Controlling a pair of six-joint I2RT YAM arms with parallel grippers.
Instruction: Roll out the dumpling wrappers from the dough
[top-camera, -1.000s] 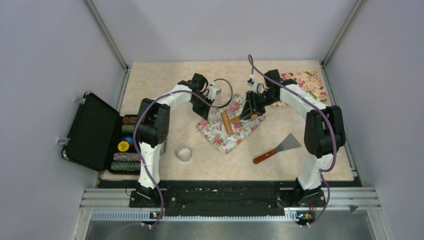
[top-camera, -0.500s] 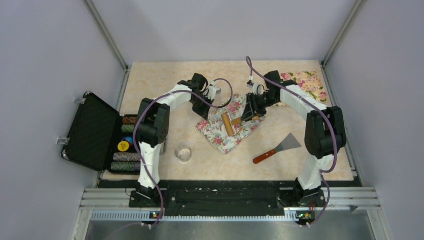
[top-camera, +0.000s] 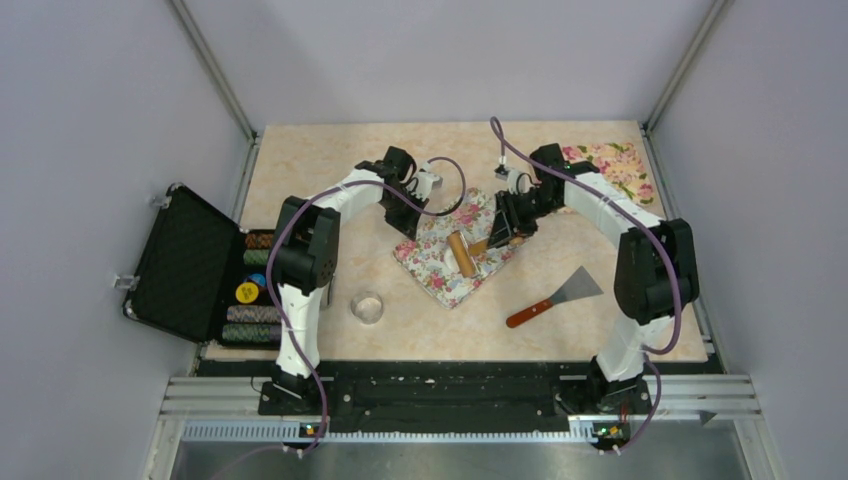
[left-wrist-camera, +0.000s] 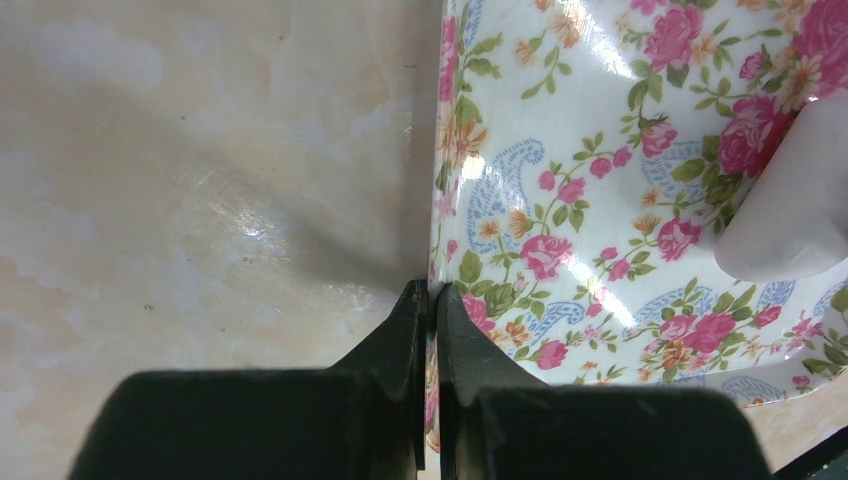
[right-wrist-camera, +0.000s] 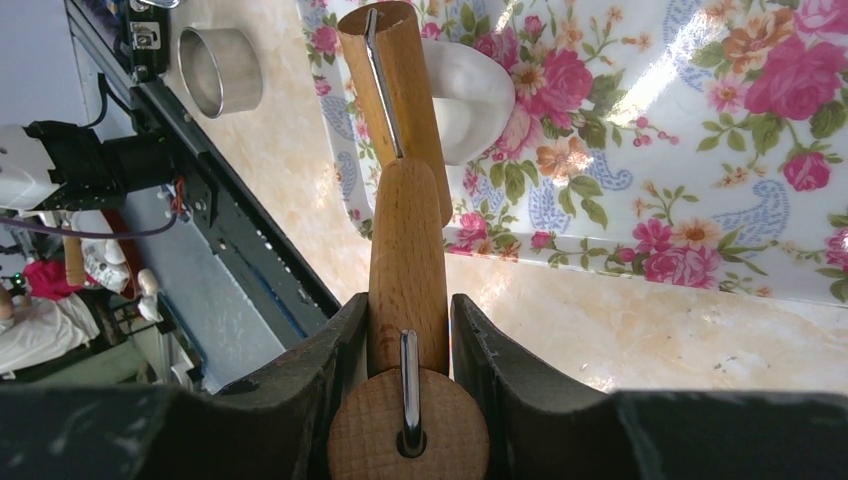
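Observation:
A floral mat (top-camera: 440, 268) lies mid-table. My left gripper (top-camera: 408, 222) is shut on its left edge, the thin sheet pinched between the fingertips (left-wrist-camera: 432, 292). My right gripper (top-camera: 497, 232) is shut on the wooden handle (right-wrist-camera: 408, 260) of a small rolling pin. Its roller (top-camera: 461, 254) rests across the mat. In the right wrist view the roller (right-wrist-camera: 392, 100) lies against the dough (right-wrist-camera: 472, 95), a white rounded lump on the mat. The same dough (left-wrist-camera: 790, 200) shows blurred at the right of the left wrist view. No dumpling wrappers show in any view.
A second floral mat (top-camera: 612, 165) lies at the back right. A red-handled scraper (top-camera: 555, 298) lies right of the centre mat. A small metal ring (top-camera: 368, 306) stands near the front. An open black case (top-camera: 190, 262) of chips sits off the table's left edge.
My right gripper has drawn the rolling pin a little toward the near side of the mat. The left gripper has kept its hold on the mat's edge.

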